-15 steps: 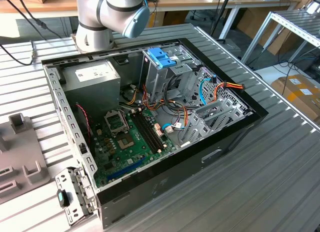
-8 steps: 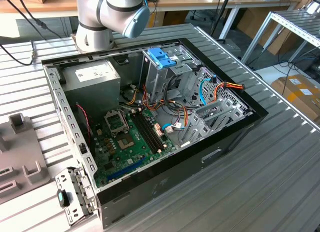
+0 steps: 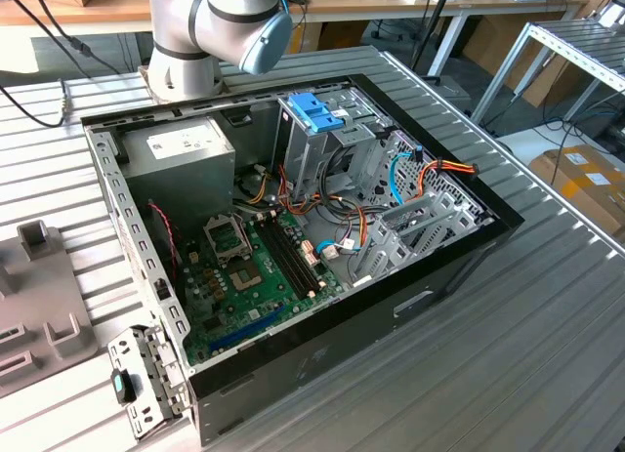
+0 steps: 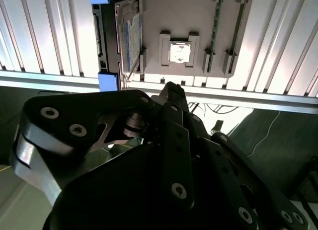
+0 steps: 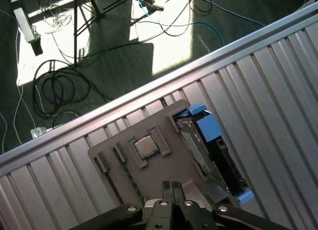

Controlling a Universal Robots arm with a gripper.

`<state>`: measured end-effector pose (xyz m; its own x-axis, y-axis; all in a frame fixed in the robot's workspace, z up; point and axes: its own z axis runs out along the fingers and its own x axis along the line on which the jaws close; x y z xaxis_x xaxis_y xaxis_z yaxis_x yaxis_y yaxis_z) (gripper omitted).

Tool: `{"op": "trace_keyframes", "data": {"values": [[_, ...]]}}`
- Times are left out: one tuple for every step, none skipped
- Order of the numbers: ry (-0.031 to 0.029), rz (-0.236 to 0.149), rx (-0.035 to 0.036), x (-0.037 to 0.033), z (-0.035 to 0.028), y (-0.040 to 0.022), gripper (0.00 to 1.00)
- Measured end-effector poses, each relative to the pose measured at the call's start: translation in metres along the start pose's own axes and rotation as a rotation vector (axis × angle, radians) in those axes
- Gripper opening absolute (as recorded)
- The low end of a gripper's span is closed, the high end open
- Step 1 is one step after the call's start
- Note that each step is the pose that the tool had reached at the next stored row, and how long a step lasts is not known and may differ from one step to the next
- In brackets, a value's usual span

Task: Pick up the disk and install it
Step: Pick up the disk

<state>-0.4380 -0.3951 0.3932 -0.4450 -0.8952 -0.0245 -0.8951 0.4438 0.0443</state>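
The disk [image 5: 211, 150], silver-grey with blue carrier rails, stands on its edge in a slot at the side of a flat grey holder plate [image 5: 184, 165] on the ribbed metal table. It is also in the second wrist view as the disk [image 4: 117, 36] beside the plate [image 4: 198, 21]. My gripper [image 5: 172, 186] hovers above the plate, apart from the disk, its two black fingers pressed together and holding nothing. In the second wrist view the gripper [image 4: 171, 88] tapers to a closed tip.
A processor chip [image 5: 146, 146] lies in a recess of the plate. In the exterior view the open computer case [image 3: 293, 354] shows a motherboard [image 3: 254, 276], a grey power-supply box [image 3: 181, 149], a light-blue latch [image 3: 317, 110] on the drive cage, and loose cables. The table edge and floor cables lie near the plate.
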Motion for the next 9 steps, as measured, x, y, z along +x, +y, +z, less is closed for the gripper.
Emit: {"op": "trace_keyframes", "data": {"values": [[0.0001,-0.002,-0.0001,0.0000,0.0000,0.0000,0.11],[0.0002,-0.005,-0.0001,0.0000,0.0000,0.0000,0.11],[0.0004,-0.008,-0.0002,0.0000,0.0000,0.0000,0.11],[0.0005,-0.011,-0.0003,0.0000,0.0000,0.0000,0.11],[0.0006,-0.013,-0.0003,0.0000,0.0000,0.0000,0.11],[0.0007,-0.017,-0.0004,0.0000,0.0000,0.0000,0.11],[0.0010,-0.022,-0.0005,0.0000,0.0000,0.0000,0.11],[0.0012,-0.027,-0.0006,0.0000,0.0000,0.0000,0.11],[0.0014,-0.031,-0.0008,0.0000,0.0000,0.0000,0.11]]}}
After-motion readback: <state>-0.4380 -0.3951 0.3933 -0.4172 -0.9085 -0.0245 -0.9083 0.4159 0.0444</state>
